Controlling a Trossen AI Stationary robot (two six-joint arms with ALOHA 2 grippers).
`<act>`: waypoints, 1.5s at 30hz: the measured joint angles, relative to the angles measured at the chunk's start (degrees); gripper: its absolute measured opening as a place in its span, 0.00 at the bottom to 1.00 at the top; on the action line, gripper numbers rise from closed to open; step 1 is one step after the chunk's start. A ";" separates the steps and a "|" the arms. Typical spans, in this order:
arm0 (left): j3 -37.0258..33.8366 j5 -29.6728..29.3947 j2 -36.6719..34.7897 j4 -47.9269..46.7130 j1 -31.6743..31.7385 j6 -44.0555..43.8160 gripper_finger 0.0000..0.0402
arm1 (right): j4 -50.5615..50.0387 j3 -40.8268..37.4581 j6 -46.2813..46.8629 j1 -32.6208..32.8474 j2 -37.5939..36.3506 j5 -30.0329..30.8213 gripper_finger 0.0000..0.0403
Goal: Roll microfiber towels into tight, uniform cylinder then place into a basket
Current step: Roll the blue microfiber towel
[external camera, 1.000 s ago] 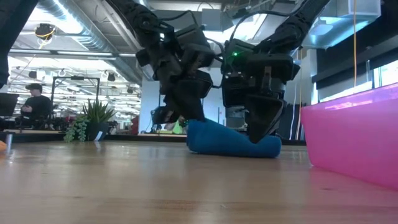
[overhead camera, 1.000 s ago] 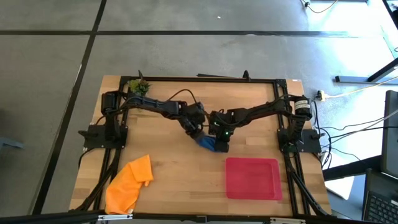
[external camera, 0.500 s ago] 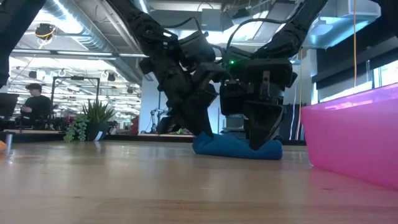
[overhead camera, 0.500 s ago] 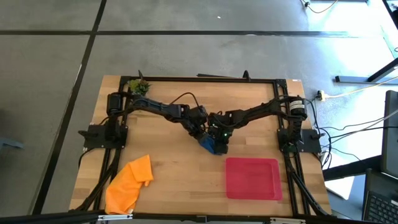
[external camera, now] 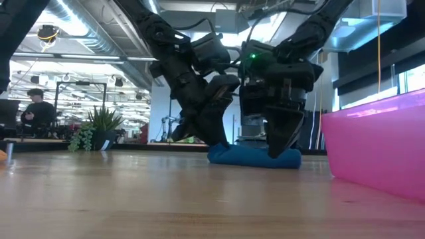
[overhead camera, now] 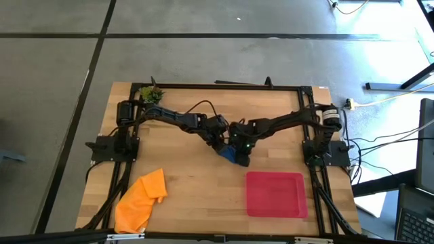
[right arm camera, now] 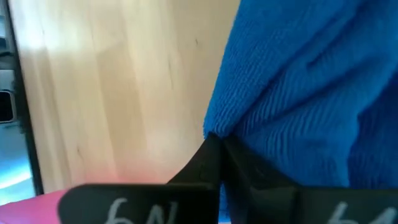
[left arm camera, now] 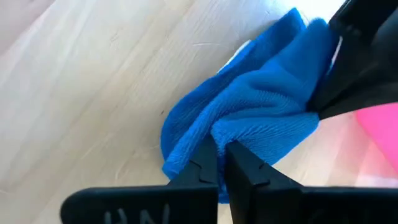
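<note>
On the wooden table (overhead camera: pixel 183 183), both grippers pinch the blue towel (external camera: pixel 252 157), its middle showing between them.

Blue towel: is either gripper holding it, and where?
Both: left gripper and right gripper each pinch a fold of the blue towel.

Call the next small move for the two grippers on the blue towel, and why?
Probably let go of it with the right gripper, leaving it on the table. Both the left gripper and right gripper look pinched shut on the blue towel, which lies bunched into a low roll on the table, outside the tray. The orange towel lies untouched.
</note>
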 joint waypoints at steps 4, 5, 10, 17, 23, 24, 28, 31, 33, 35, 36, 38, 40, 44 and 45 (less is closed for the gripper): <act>0.00 0.00 0.00 -0.89 0.00 2.11 0.00 | -0.52 -0.02 1.25 -0.02 -1.28 -1.51 0.01; 0.00 -0.02 0.02 -1.09 0.00 2.63 0.00 | -0.38 -0.02 1.58 -0.04 -1.30 -2.07 0.01; -0.01 0.01 0.07 -1.68 0.00 4.51 0.00 | -0.13 0.02 6.72 -1.05 -1.36 -4.77 0.01; -0.09 -0.20 0.11 -2.14 -0.06 6.54 0.00 | 0.17 0.07 8.10 -4.57 -1.53 -10.68 0.01; -0.11 -0.26 0.13 -2.84 -0.04 7.42 0.00 | -0.11 0.22 7.82 -7.52 -1.69 -13.38 0.01; -0.13 -0.26 0.13 -3.04 -0.04 7.67 0.00 | -0.13 0.22 8.44 -8.07 -1.69 -13.88 0.01; -0.13 -0.35 0.13 -4.49 -0.04 9.10 0.00 | -0.11 0.23 8.64 -10.12 -1.79 -15.63 0.01; -0.13 -0.23 0.11 -5.21 -0.04 10.64 0.00 | -0.08 0.24 8.69 -11.53 -1.82 -15.65 0.01; -0.13 -0.20 0.11 -5.21 -0.04 11.38 0.00 | 0.13 0.26 9.61 -12.44 -1.84 -15.67 0.01; -0.13 -0.16 0.11 -5.22 -0.04 11.80 0.00 | 0.21 0.26 10.80 -13.34 -1.84 -14.90 0.01; -0.13 -0.05 0.12 -5.23 -0.04 11.85 0.00 | 0.22 0.26 11.55 -13.79 -1.84 -14.05 0.01; -0.15 0.18 0.13 -5.25 -0.04 11.89 0.00 | 0.24 0.26 12.55 -14.44 -1.84 -12.80 0.01; -0.17 0.22 0.11 -5.38 -0.07 11.92 0.00 | 0.28 0.26 13.21 -14.88 -1.84 -12.00 0.01; -0.17 0.26 0.13 -5.40 -0.07 12.00 0.00 | -1.28 0.35 13.28 -15.17 -1.84 -10.77 0.01; -0.17 0.28 0.13 -5.40 -0.07 12.02 0.00 | -2.25 0.35 13.22 -15.17 -1.84 -10.00 0.01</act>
